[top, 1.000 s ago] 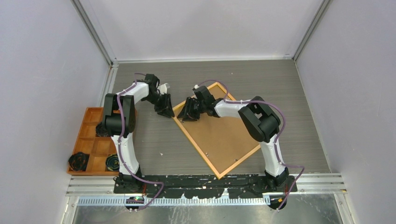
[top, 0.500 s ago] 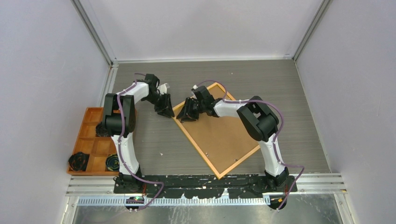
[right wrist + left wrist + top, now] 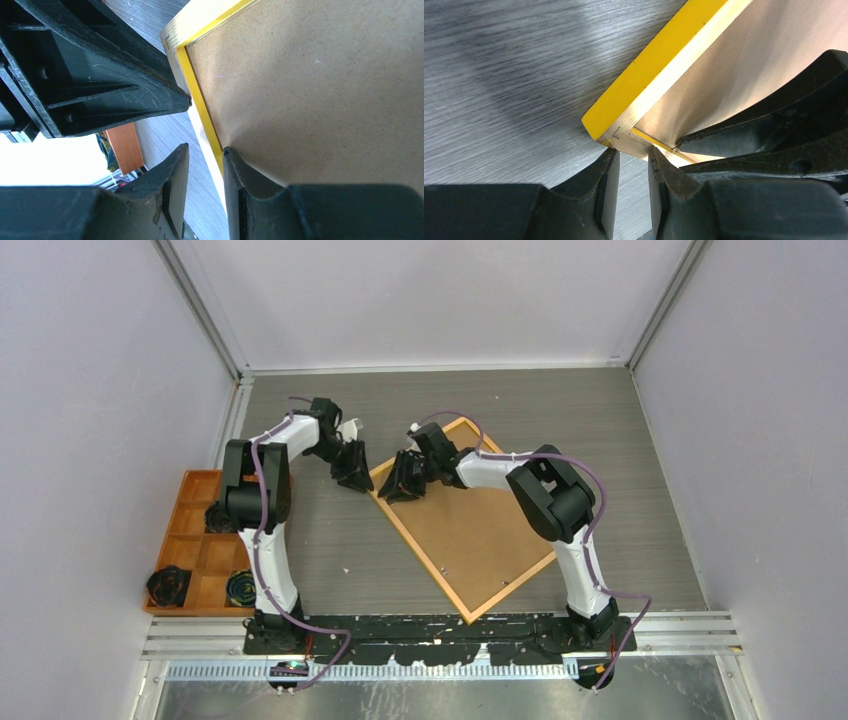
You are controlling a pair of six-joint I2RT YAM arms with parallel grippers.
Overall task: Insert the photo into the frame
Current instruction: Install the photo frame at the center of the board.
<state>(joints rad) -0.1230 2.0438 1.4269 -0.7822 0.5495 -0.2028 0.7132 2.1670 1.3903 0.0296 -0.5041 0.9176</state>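
The frame (image 3: 480,530) lies face down and diagonal on the table, its brown backing board (image 3: 325,90) up. Its yellow side (image 3: 659,55) and pale wood corner show in the left wrist view. My left gripper (image 3: 357,483) stands at the frame's left corner. Its jaws (image 3: 631,152) are narrowly open, tips against the wood corner, bare table showing between them. My right gripper (image 3: 392,490) is just beside it, narrowly open (image 3: 206,150) astride the frame's edge: one finger rests on the backing board, the other hangs over the table. The photo is out of view.
An orange compartment tray (image 3: 200,540) sits at the left table edge, with two dark round items (image 3: 168,585) in its near compartments. The two grippers' fingers nearly touch at the frame's corner. Grey walls and aluminium rails enclose the table.
The right gripper's jaws have narrowed a little, and the right arm has edged slightly left along the frame. The left arm and the frame have stayed put.
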